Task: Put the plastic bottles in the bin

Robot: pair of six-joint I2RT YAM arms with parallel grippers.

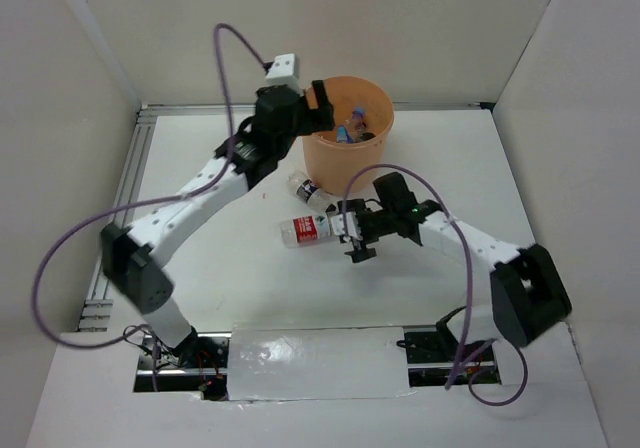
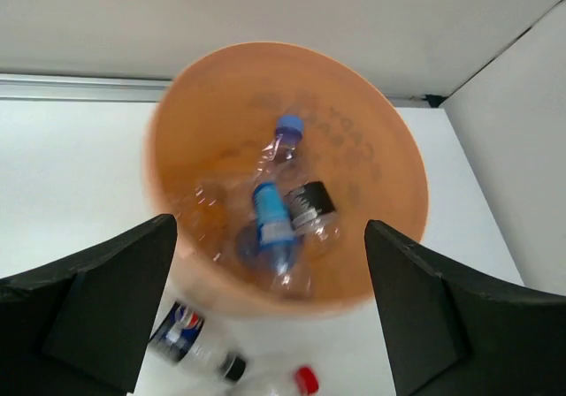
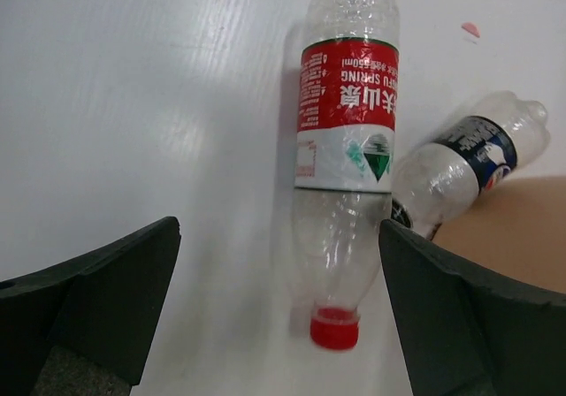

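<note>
**Sizing up two light bottles lying on the table**

The bin (image 1: 385,118) stands upright at the far side of the table (image 1: 450,158). It is stiff-walled and wide-mouthed, an easy target. My left gripper (image 2: 270,237) hangs above its mouth with the jaws spread wide and nothing between them. Inside lie at least two clear bottles, one with a blue label and blue cap (image 2: 272,215) and one with a dark label (image 2: 309,206).

My right gripper (image 3: 279,228) hovers over the table in front of the bin, jaws likewise fully apart and empty. Below it lies the red-label bottle (image 3: 345,148) on its side. Its cap end is towards my wrist camera. Just beside it, touching or nearly so, lies a dark-label bottle (image 3: 469,153), close against the bin's foot.

Both bottles look empty, so I judge them very light. The walls are thin and clear and will dent under a squeeze. Being round and smooth, they will likely roll or squirt out if I pinch off-centre.

For the red-label bottle I would close across the labelled middle, where the body is straight and the wrap gives some friction. The tapered shoulder and the small red cap (image 3: 334,330) are poorer holds, since a thing so light could swing or slip there.
</note>
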